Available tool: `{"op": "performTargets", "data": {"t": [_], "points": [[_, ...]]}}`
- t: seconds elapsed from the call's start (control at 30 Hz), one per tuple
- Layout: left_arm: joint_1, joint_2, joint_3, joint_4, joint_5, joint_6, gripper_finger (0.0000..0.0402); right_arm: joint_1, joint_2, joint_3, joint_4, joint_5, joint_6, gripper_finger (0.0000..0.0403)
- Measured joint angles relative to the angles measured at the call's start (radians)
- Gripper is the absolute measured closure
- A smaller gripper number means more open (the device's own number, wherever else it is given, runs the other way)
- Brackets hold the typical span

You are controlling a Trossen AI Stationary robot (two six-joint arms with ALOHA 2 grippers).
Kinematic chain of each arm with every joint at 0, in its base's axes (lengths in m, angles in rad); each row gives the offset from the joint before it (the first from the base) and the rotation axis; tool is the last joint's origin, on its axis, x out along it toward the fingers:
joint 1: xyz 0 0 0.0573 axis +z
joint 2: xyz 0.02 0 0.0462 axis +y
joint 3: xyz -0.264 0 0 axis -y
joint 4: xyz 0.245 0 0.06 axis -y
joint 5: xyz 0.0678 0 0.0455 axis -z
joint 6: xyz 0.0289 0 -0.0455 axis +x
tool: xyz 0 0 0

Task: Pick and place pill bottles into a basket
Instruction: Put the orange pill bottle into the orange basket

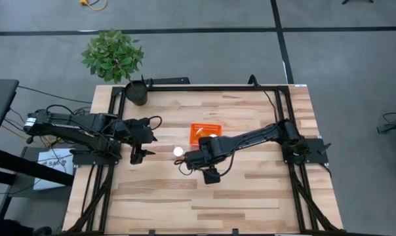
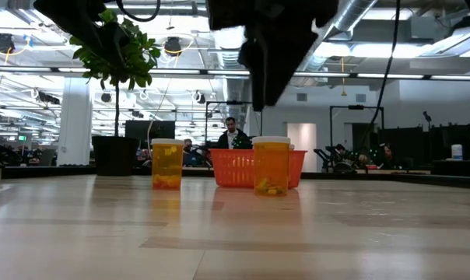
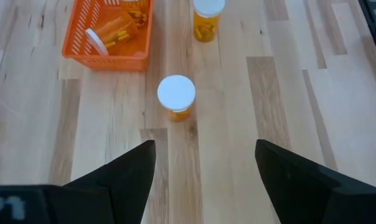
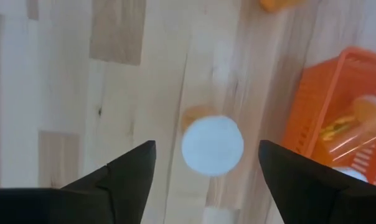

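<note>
The orange basket point(image 1: 206, 133) stands mid-table and holds a pill bottle lying on its side point(image 3: 110, 34). Two more orange pill bottles with white caps stand upright on the table. One point(image 1: 178, 151) point(image 3: 176, 96) point(image 2: 166, 163) stands between the two grippers. The other point(image 3: 208, 15) point(image 2: 271, 166) point(image 4: 211, 144) is hidden under my right arm in the high view. My right gripper point(image 4: 206, 146) point(image 1: 193, 159) is open and hangs above this second bottle, clear of it. My left gripper point(image 3: 203, 146) point(image 1: 138, 154) is open and empty, left of the first bottle.
A black plant pot point(image 1: 137, 94) with a green plant stands at the table's far left corner. Bare wooden tabletop point(image 1: 204, 203) stretches toward the near edge. People and equipment show in the room beyond the table in the low view point(image 2: 232, 134).
</note>
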Motion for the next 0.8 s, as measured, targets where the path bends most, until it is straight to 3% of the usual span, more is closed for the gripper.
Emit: {"op": "performTargets", "data": {"t": [0.8], "points": [[0.000,0.000,0.000,0.001,0.000,0.000,0.0136,-0.020,-0.001,-0.034,0.019,0.011,-0.030,0.0106]]}}
